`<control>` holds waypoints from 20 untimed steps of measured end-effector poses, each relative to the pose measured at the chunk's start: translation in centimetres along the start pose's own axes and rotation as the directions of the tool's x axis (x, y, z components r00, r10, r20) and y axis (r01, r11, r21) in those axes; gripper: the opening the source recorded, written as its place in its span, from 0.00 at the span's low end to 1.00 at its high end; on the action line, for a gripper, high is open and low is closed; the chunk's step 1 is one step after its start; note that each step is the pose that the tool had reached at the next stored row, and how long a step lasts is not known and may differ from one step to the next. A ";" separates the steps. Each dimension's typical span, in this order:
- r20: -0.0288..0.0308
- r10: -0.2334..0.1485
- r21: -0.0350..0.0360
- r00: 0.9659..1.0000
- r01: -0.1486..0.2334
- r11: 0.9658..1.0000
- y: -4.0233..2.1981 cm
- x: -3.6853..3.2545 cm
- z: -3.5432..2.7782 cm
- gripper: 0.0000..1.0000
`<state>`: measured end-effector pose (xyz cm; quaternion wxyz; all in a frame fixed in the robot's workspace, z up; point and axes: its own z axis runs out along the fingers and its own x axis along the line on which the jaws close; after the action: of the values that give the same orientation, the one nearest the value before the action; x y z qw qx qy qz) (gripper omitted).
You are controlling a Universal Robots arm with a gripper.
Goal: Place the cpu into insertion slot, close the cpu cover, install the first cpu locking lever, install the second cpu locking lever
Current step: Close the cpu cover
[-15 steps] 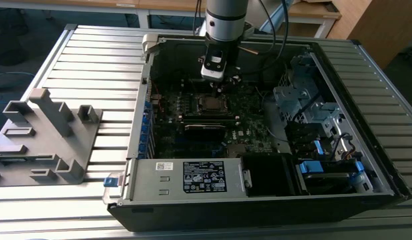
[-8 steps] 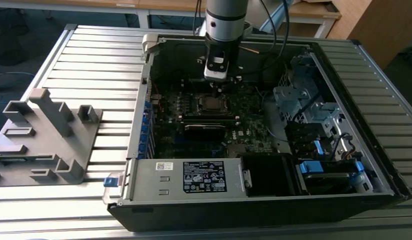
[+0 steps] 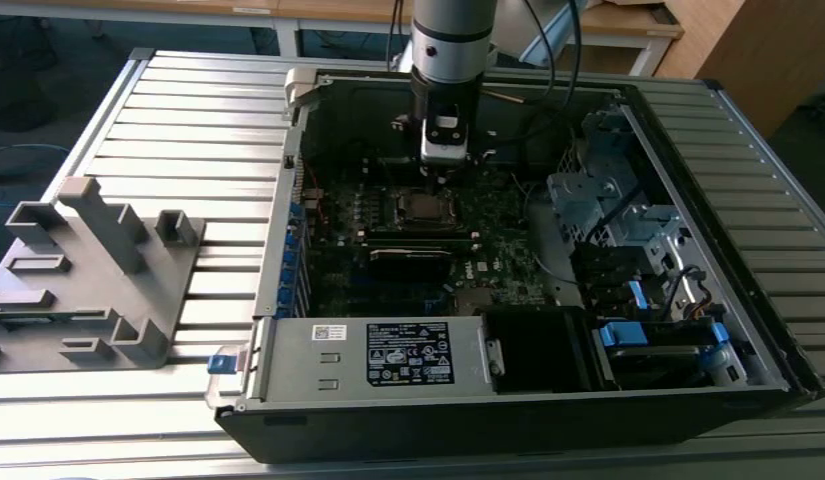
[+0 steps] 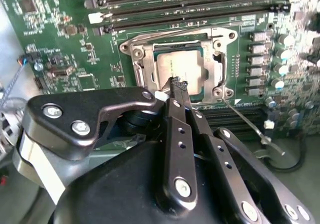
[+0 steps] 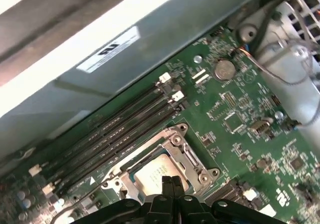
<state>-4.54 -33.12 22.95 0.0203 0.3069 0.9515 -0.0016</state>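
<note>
The gripper (image 4: 178, 84) has its two fingers pressed together at the tips, with nothing held between them. The tips sit over one edge of the cpu (image 4: 181, 66); whether they touch its metal top cannot be told. The cpu lies flat in its socket on the green motherboard (image 4: 55, 44). The cpu cover (image 4: 137, 59) lies flat around the cpu, which shows through the cover's centre window. A thin wire locking lever (image 4: 250, 124) angles away from one corner of the socket, apart from the frame. The memory slots (image 5: 115, 134) run alongside the socket. In the exterior view the arm (image 3: 452, 40) stands over the open computer case (image 3: 732, 300). The power supply (image 3: 385, 355) sits at the case's near wall. A grey fixture (image 3: 85, 270) rests on the table (image 3: 185, 110) at the exterior view's left.
</note>
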 end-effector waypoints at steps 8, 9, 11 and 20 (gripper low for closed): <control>-0.001 -0.059 -0.002 0.998 0.059 0.998 0.00 0.00 0.02 0.10; -0.001 -0.059 -0.002 0.998 0.059 0.998 0.00 0.00 0.01 0.10; -0.001 -0.059 -0.002 0.998 0.059 0.998 0.00 0.00 0.01 0.10; -0.001 -0.097 -0.004 0.995 0.097 0.995 0.00 0.00 0.02 0.10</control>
<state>-4.54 -33.12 22.93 0.0203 0.2601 0.9654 -0.0005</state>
